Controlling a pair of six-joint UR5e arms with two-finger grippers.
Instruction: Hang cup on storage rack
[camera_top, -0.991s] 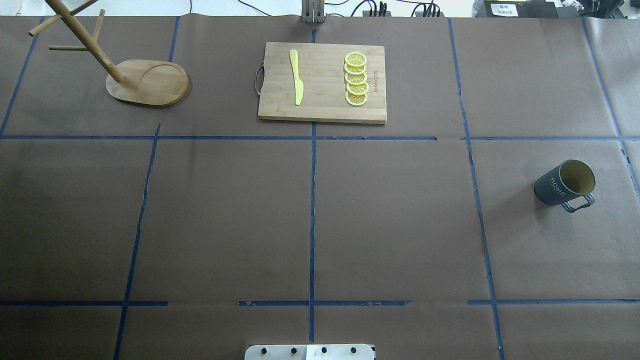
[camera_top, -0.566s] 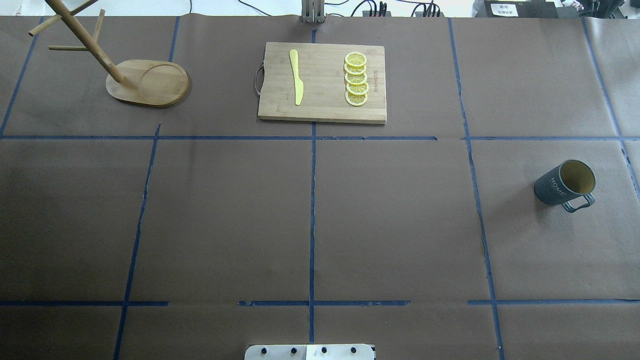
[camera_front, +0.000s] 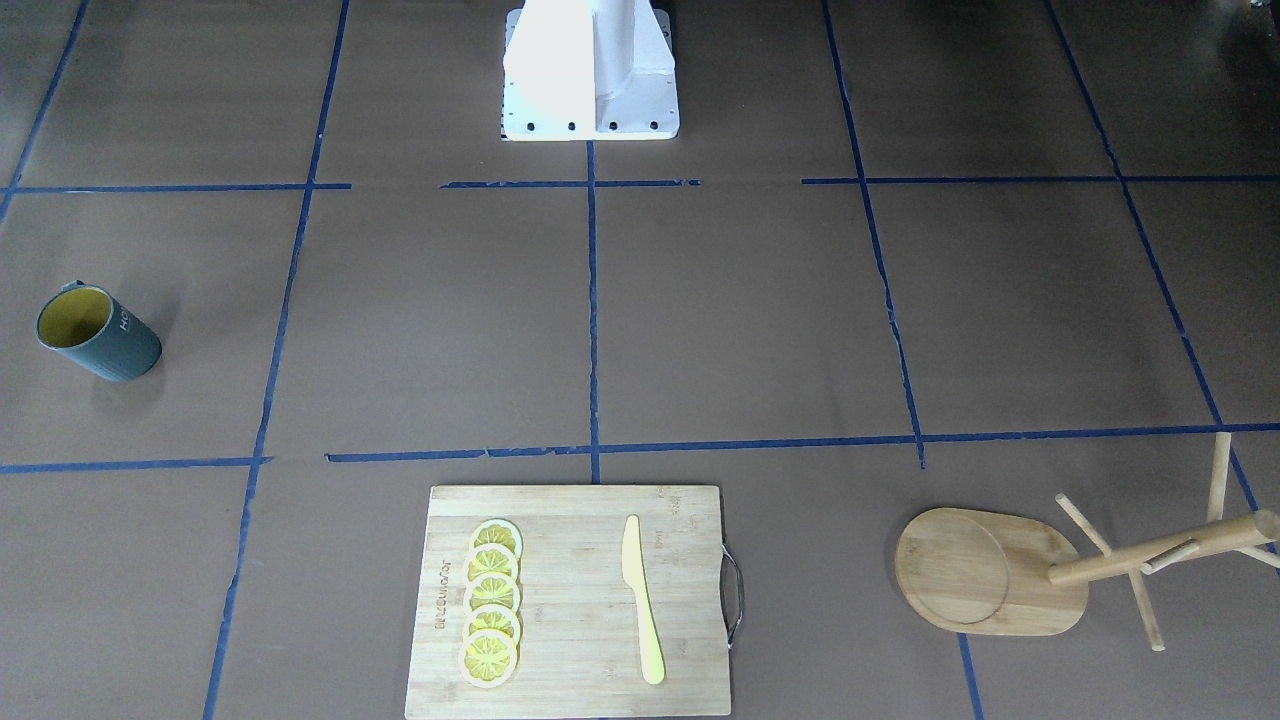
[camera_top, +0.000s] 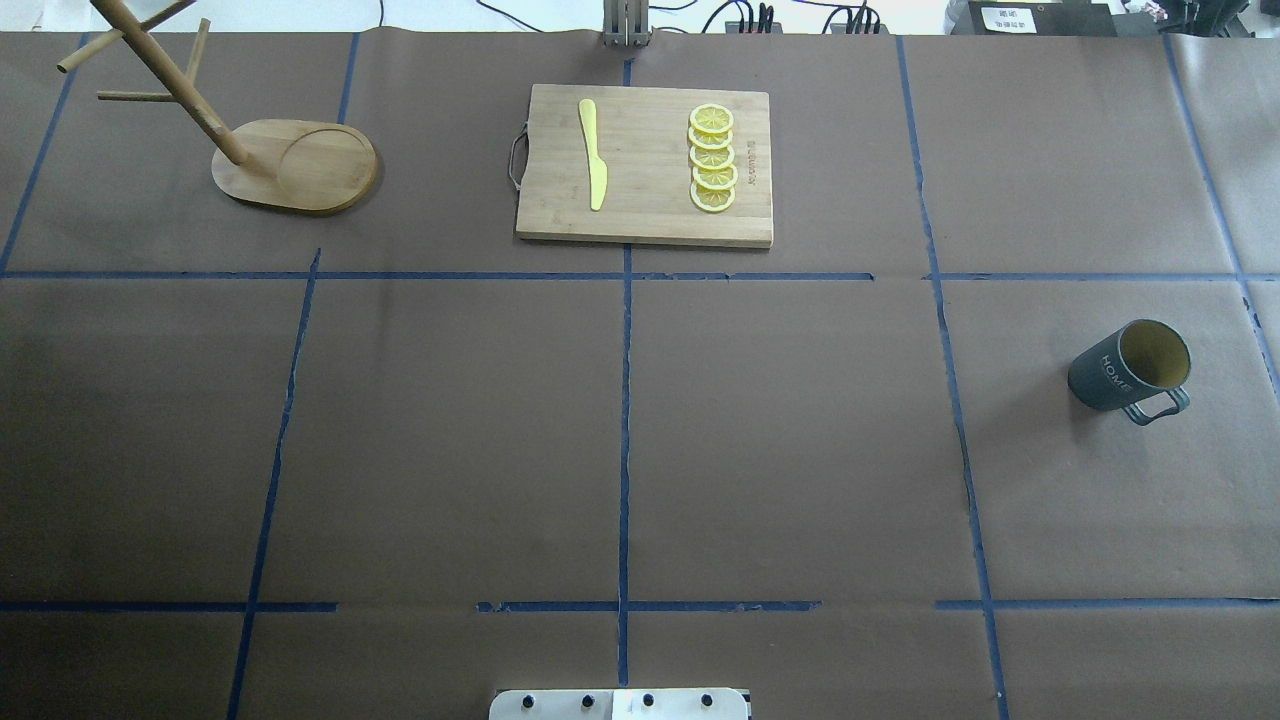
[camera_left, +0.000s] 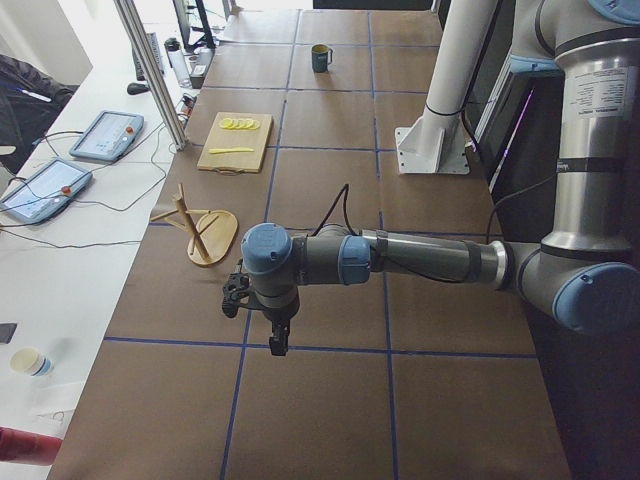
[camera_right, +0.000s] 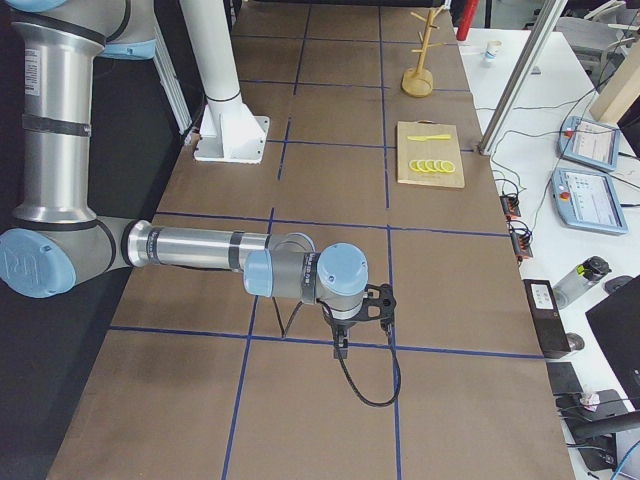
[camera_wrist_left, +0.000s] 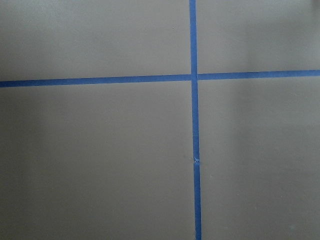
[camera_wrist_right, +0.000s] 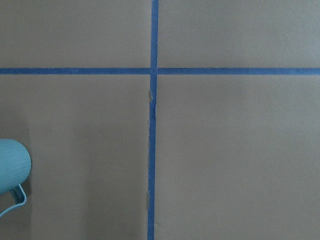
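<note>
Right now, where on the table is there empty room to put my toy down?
The big middle is bare, between the storage rack, the cutting board and the cup. So is the far corner beyond the cup. The board is crowded: lemon slices and a knife lie on it.

Cup (camera_top: 1105, 380) at right, storage rack (camera_top: 300, 172) at far left, cutting board (camera_top: 650, 205) between.

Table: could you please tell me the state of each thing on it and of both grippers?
Cup: upright, empty, unhung.
Rack: upright, pegs bare.
Board: flat, holding knife and lemon slices.
Left gripper: empty; cannot tell whether open or closed.
Right gripper: empty; cannot tell whether open or closed.
</note>
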